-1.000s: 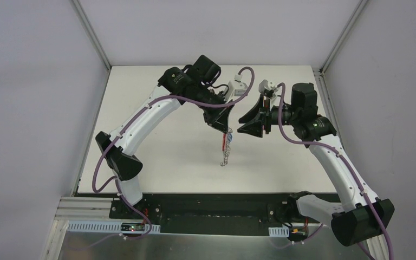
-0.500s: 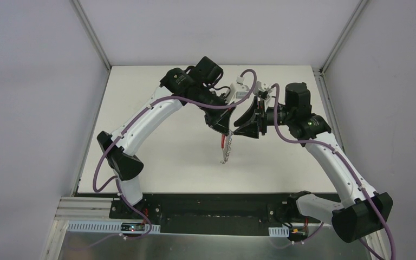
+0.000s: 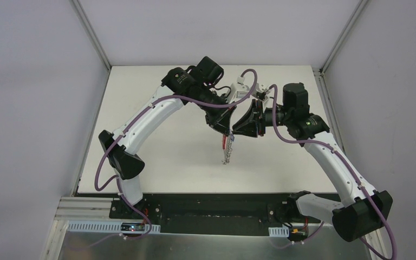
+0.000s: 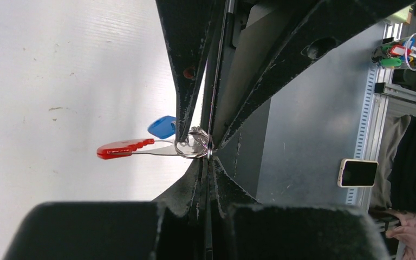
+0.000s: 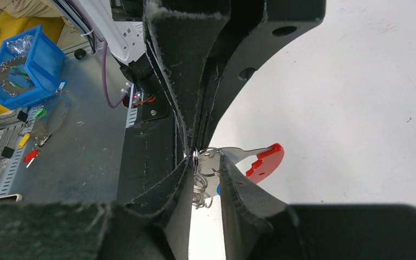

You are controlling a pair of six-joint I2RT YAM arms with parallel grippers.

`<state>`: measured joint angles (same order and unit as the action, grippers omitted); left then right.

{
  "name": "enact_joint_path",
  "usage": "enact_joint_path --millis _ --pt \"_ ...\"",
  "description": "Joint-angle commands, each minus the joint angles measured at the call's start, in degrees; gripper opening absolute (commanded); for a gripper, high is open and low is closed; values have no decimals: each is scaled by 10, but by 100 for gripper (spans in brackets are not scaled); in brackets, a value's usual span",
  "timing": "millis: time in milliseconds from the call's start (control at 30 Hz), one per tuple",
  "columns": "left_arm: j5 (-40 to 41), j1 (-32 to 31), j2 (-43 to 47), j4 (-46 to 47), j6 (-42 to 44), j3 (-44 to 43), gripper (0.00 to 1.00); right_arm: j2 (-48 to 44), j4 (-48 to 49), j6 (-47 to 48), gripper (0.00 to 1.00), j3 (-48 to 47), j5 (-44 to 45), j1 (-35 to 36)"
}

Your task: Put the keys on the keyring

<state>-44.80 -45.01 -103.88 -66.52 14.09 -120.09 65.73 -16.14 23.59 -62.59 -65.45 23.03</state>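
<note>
**Fingers meet tip to tip at the rings, keyring held off the table**

Fingers (image 4: 188,187) of the left gripper (image 4: 208,158) are seen pressed together w/ no gap, and a ring of the keyring (image 4: 192,146) is pinched at their tips. Fingers (image 5: 176,181) of the right gripper (image 5: 206,162) are set narrow, w/ a slim gap btwn them. The ring cluster sits in that gap, but whether it is actually squeezed cannot be told.

The keyring is held in the air above the table (image 3: 157,157), just under the point where the two grippers meet, approx. mid-table in the top view. A red key (image 4: 124,149) sticks out sideways from the rings. The chain (image 3: 226,156) hangs down toward the table; contact w/ the surface cannot be judged.

The blue key (image 4: 162,127) is seen right against the rings, lifted along w/ them. It is judged prob. threaded on, though the join itself is hidden behind a finger. The red key can be picked out in both wrist views, right at the rings.

Progress is judged partway at best: keyring secured, one key likely on. Left to do, as far as can be shown: the 2nd key must be worked onto a ring. A ring coil will prob. need to be spread by the right gripper first.
</note>
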Motion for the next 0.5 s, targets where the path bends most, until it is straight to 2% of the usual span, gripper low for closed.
enact_joint_path --millis 0,467 --pt "-14 -6 -5 10 -7 -25 0 5 1 20 25 -12 -28 12" --pt "-3 -6 -12 21 -12 -26 0 8 -3 19 23 -5 -50 19"
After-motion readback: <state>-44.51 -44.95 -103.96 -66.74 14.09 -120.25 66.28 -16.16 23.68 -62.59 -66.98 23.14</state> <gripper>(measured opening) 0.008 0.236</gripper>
